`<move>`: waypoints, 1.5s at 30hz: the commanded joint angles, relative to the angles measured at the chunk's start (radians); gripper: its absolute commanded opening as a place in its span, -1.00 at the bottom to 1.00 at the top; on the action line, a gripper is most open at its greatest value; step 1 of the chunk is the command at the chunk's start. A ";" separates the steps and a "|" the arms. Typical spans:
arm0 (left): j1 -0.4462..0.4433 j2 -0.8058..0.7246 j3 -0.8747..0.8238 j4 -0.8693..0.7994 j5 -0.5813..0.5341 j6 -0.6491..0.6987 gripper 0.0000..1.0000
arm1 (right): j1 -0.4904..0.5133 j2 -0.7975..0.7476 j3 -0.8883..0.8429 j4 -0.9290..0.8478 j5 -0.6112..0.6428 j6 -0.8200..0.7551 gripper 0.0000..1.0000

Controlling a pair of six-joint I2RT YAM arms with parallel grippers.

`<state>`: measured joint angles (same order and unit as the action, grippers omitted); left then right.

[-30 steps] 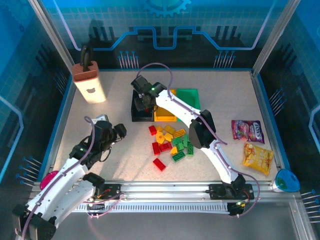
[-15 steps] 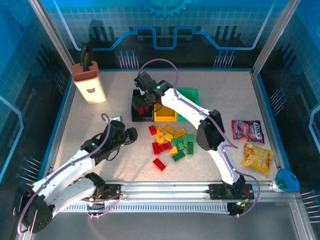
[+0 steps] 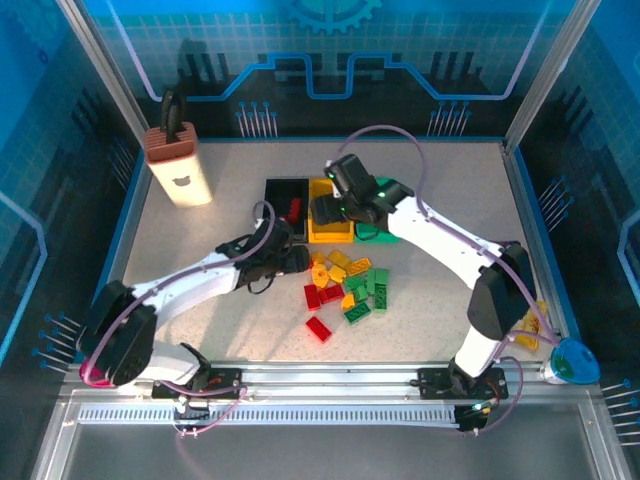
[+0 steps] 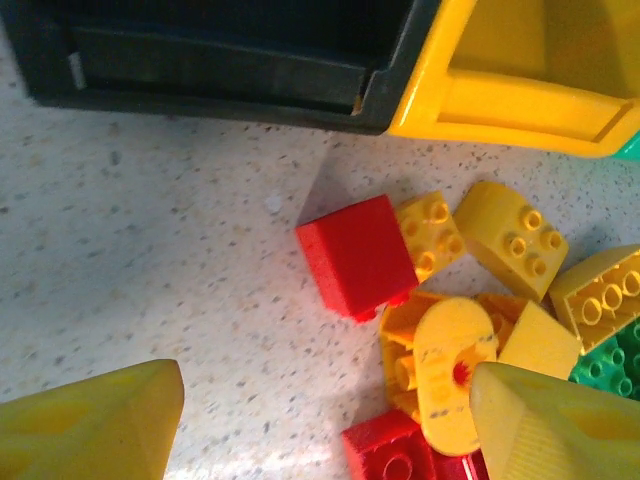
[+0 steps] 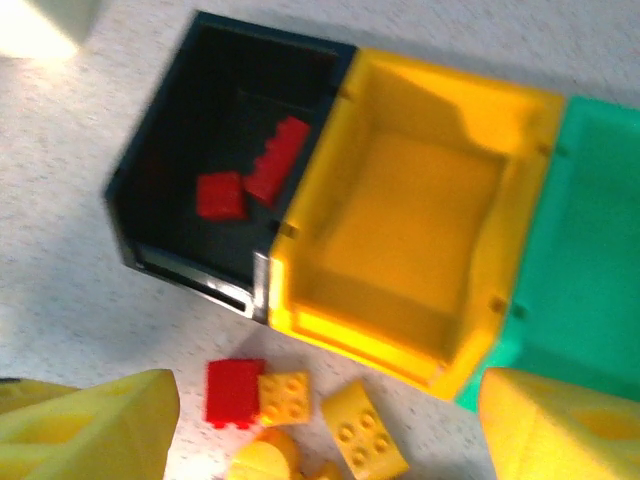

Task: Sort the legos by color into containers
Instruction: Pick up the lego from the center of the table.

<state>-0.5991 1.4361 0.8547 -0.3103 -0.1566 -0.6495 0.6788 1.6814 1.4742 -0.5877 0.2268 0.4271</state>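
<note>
**Top view.**
- Three containers stand in a touching row at mid-tabletop (image 3: 200, 240): black bin (image 3: 272, 195) on the left, yellow bin (image 3: 330, 238) in the middle, green bin (image 3: 372, 236) on the right, partly under the right arm.
- The legos (image 3: 345, 285) lie in a loose heap of red, yellow and green just in front of the yellow bin.
- Some red shows inside the black bin.
- The left hand (image 3: 288, 258) is low at the heap's left edge, in front of the black bin. I cannot tell its spread from this view.
- The right hand (image 3: 332, 210) hangs above the yellow bin.
- A tall beige box (image 3: 180, 170) stands well apart at the far left.

**Left wrist.**
- The left hand (image 4: 325, 385) is spread wide, with nothing between its yellow fingers (image 4: 90, 425).
- A red brick (image 4: 355, 255) lies on the tabletop ahead, touching a yellow brick (image 4: 430, 235).
- Another yellow brick (image 4: 510, 240) and a round yellow piece (image 4: 455, 370) lie just beside them.
- A green brick (image 4: 610, 365) shows at the right edge.
- The front walls of the black bin (image 4: 220, 60) and yellow bin (image 4: 520, 90) run along the top.

**Right wrist.**
- The right hand (image 5: 325, 400) is spread wide and grips nothing, its fingers (image 5: 90, 430) at the lower corners.
- It looks at a slant on the black bin (image 5: 150, 170), which holds two red pieces (image 5: 220, 195).
- The yellow bin (image 5: 300, 250) touches it on the right, then the green bin (image 5: 590, 260).
- A red brick (image 5: 235, 390) and yellow bricks (image 5: 285, 395) lie on the tabletop just in front of the black and yellow bins.
</note>
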 commanded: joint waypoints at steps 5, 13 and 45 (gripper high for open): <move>-0.006 0.190 0.159 -0.046 0.028 -0.014 0.49 | -0.061 -0.165 -0.250 0.092 0.007 0.071 0.58; -0.006 0.303 0.245 -0.103 -0.019 -0.027 0.33 | -0.101 -0.219 -0.362 0.132 -0.017 0.088 0.56; 0.165 0.082 0.368 -0.211 -0.115 0.097 -0.33 | -0.069 -0.229 -0.393 0.188 -0.070 0.095 0.51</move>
<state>-0.4870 1.4944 1.1568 -0.4919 -0.2573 -0.6212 0.5903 1.4593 1.0916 -0.4240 0.1844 0.5167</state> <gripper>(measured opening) 0.338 0.758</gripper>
